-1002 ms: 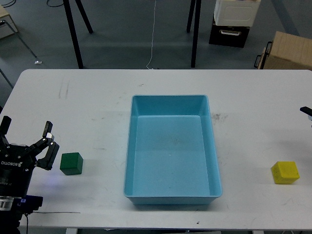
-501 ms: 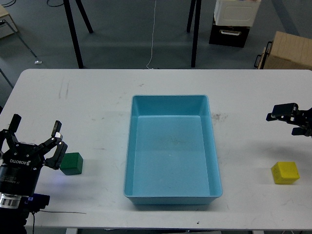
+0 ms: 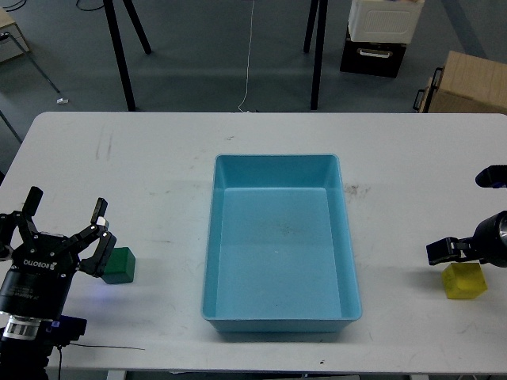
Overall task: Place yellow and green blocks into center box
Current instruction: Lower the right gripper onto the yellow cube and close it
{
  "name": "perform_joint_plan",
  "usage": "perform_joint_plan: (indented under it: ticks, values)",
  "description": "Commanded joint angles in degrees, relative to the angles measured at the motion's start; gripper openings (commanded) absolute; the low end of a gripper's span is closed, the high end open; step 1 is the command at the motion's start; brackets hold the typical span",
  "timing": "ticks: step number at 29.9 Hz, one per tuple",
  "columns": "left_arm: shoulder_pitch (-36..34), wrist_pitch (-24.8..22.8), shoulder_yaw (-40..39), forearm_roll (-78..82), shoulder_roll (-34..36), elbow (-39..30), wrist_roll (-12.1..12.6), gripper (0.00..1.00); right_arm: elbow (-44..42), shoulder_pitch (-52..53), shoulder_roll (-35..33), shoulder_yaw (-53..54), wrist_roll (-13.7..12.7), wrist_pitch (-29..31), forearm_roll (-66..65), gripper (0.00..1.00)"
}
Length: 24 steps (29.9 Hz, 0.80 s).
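A green block [image 3: 121,267] lies on the white table at the front left. My left gripper [image 3: 66,226] is open, and its right finger [image 3: 100,247] overlaps the block's left edge. A yellow block [image 3: 466,281] lies at the front right. My right gripper [image 3: 469,214] is open wide just above and behind it, with one dark fingertip [image 3: 445,251] at the block's upper left corner and the other near the view's right edge. The light blue box [image 3: 273,159] stands in the middle of the table with nothing in it.
The table's front edge [image 3: 238,370] runs just below the box and both blocks. Beyond the far edge stand black stand legs [image 3: 119,55], a white container on a black crate [image 3: 379,32] and a cardboard box [image 3: 467,83].
My left gripper has shifted right and now overlaps the green block in the view. My right arm has come in from the right edge and dropped down to the yellow block. Neither block has moved.
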Motion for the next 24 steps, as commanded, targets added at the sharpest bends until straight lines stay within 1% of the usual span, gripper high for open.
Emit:
perform_joint_plan:
  ticks: [1,4,6,7,8,9,10,11,12,13,14,15,18,24]
  values:
    - [0.27,0.00,0.03,0.09,0.00,0.10,0.00,1.00,-0.04,-0.63,2.01,-1.29,-0.49,-0.01,-1.10,1.00]
    - [0.53,0.00,0.03,0.35,0.00,0.10,0.00,1.00,-0.13,-1.16,2.63,-1.74,-1.81,-0.01,-1.18,1.00]
    - [0.54,0.00,0.03,0.36,0.00,0.10,0.00,1.00,-0.13,-1.51,2.55,-1.74,-1.99,-0.01,-1.18,1.00]
    - [0.54,0.00,0.03,0.36,0.00,0.10,0.00,1.00,-0.04,-1.69,2.63,-1.74,-1.99,-0.01,-1.10,0.99]
    - [0.54,0.00,0.12,0.36,0.00,0.18,0.00,1.00,0.05,-1.78,2.55,-1.74,-2.07,-0.01,-1.18,0.95]
    - [0.54,0.00,0.12,0.36,0.00,0.36,0.00,1.00,0.22,-1.78,2.55,-1.74,-2.08,-0.01,-1.18,0.88]
    - [0.62,0.00,0.12,0.36,0.00,0.45,0.00,1.00,0.40,-1.78,2.46,-1.74,-2.16,-0.06,-1.27,0.68]
    - [0.54,0.00,0.20,0.36,0.00,0.45,0.00,1.00,0.84,-1.78,2.37,-1.74,-2.34,-0.06,-1.36,0.45]
    - [0.54,0.00,0.55,0.44,0.00,0.53,0.00,1.00,1.36,-1.78,2.20,-1.74,-3.21,-0.23,-1.36,0.29]
    - [0.45,0.00,0.90,0.44,0.00,0.54,0.00,1.00,1.63,-1.78,2.11,-1.74,-4.44,-0.41,-1.36,0.18]
    - [0.53,0.00,1.08,0.44,0.00,0.54,0.00,1.00,1.63,-1.78,2.11,-1.65,-5.14,-0.76,-1.27,0.12]
    - [0.54,0.00,1.08,0.44,0.00,0.54,0.00,1.00,1.72,-1.78,2.02,-1.65,-5.41,-1.46,-1.27,0.08]
    - [0.62,0.00,1.08,1.06,0.00,0.54,0.00,1.00,2.07,-1.78,1.67,-1.30,-5.59,-2.25,-1.18,0.02]
    - [0.54,0.00,1.17,1.59,0.00,0.54,0.00,1.00,3.30,1.81,0.52,-0.24,-5.59,-2.52,-0.48,0.01]
